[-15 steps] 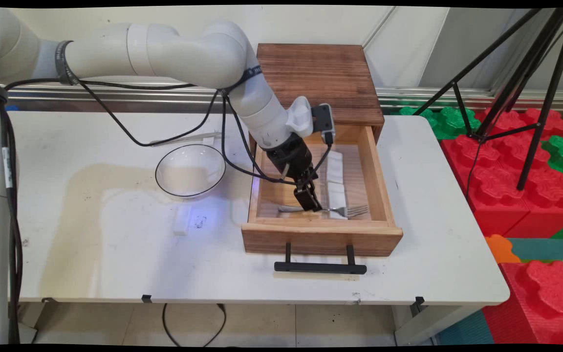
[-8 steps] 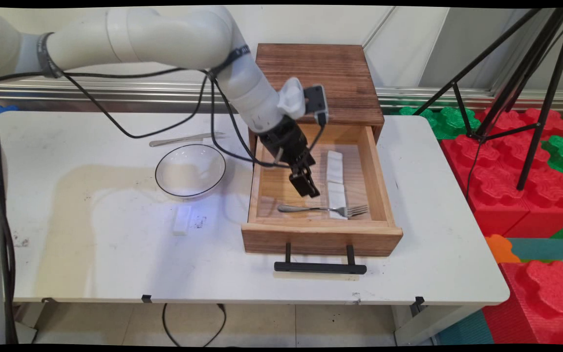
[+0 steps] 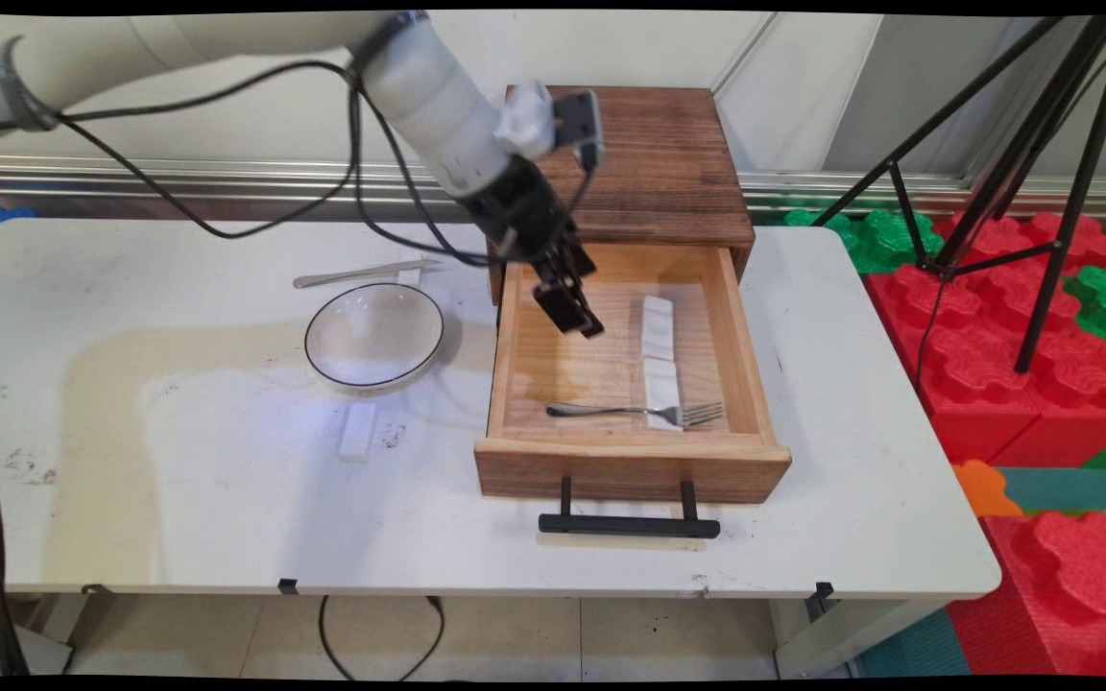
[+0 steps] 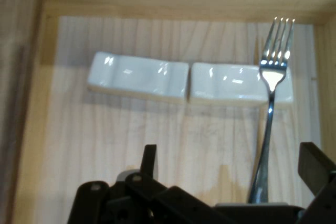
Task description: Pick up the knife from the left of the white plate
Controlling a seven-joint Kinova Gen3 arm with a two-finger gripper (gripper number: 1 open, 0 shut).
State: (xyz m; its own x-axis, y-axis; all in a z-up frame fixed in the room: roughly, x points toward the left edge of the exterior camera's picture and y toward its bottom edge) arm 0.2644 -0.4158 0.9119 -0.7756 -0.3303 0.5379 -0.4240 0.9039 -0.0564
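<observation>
the room is a lab corner: a pale wall with a metal rail behind, and a white counter (image 3: 179, 499), scuffed and stained toward its left. going left to right, a knife (image 3: 361, 275) lies near the far edge, a bowl (image 3: 373, 334) sits just in front of it, and a small white block (image 3: 358, 431) lies nearer us. next comes the wooden box (image 3: 649, 163) with its drawer (image 3: 632, 468) pulled open, black handle (image 3: 628, 525) toward us. right of the counter stand a black tripod (image 3: 1043, 192) and red and green foam blocks (image 3: 1033, 384).

the gripper (image 3: 572, 312) hangs over the drawer's back left part, touching nothing. in the hand view its fingers (image 4: 315, 163) stand spread apart and empty. nearest to it is the fork (image 3: 635, 413), lying across the drawer floor by the front wall, its neck resting on one of two white rests (image 3: 659, 355) set end to end.

we judge the fork light, stiff and slick, so the mid-handle, which lies bare on the wood, looks like the best hold. the rests look glazed and breakable.
</observation>
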